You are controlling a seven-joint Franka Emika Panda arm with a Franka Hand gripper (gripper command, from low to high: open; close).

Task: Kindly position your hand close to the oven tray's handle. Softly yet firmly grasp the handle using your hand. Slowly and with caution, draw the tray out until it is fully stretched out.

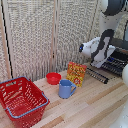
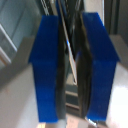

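Dark-blue fingers (image 2: 50, 70) of the hand (image 2: 74, 70) are seen in the wrist view pressed close on a thin metal bar — judged to be the front edge of the oven tray (image 1: 116, 64), so the hand is clenched on it. In the exterior view the tray lies at the right, jutting from the oven (image 1: 121, 47) over the wooden counter (image 1: 85, 105) — a pose suited to a straight outward pull.
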